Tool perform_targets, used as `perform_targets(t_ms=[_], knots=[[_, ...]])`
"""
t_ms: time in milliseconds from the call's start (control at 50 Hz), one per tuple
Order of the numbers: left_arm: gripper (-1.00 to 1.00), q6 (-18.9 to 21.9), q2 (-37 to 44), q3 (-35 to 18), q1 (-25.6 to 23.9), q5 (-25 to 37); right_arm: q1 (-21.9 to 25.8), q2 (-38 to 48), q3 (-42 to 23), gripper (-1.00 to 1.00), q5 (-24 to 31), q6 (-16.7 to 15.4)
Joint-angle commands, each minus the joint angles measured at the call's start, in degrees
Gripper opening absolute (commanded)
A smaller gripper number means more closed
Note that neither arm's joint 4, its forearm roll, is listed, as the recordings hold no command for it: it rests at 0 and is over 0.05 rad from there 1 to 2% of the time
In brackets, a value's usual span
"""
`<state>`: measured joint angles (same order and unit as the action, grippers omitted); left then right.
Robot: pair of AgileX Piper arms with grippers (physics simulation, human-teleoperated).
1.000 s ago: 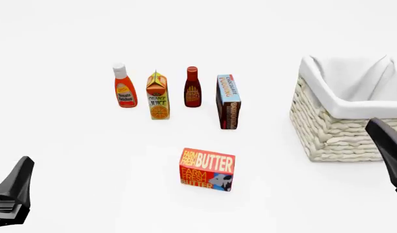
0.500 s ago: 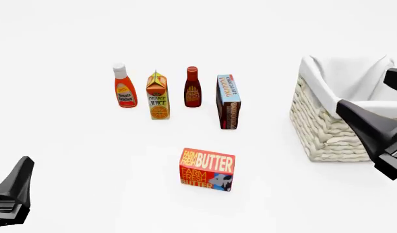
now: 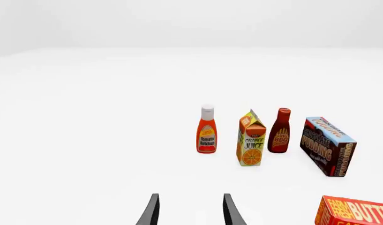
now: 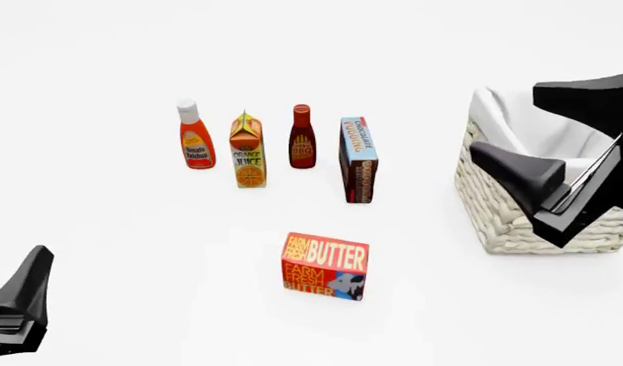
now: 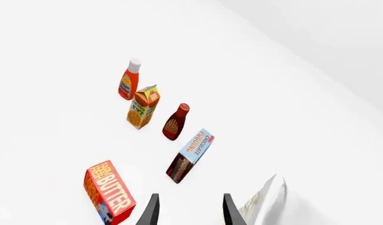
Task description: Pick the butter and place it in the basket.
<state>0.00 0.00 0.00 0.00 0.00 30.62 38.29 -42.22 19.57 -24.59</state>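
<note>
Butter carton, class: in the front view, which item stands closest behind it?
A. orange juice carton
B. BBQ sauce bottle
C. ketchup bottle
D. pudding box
D. The pudding box stands just beyond the butter, slightly to its right, while the other three stand farther left in the row.

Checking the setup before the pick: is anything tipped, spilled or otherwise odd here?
Nothing stands out. The butter stands alone in front of a row of upright groceries, and the basket sits level. The right claw is open in front of the basket, holding nothing.
</note>
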Motion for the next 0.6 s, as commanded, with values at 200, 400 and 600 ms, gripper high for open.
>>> perform_targets(t_ms=[200,400,600], knots=[[1.00,0.00,0.00,0.00,0.00,0.00,3.33,8.98,-6.37,1.00,2.93,-1.97],[1.00,0.00,0.00,0.00,0.00,0.00,4.62,11.61,-10.40,1.00,7.80,-2.05],[1.00,0.00,0.00,0.00,0.00,0.00,6.11,14.07,-14.40,1.00,12.97,-2.17]])
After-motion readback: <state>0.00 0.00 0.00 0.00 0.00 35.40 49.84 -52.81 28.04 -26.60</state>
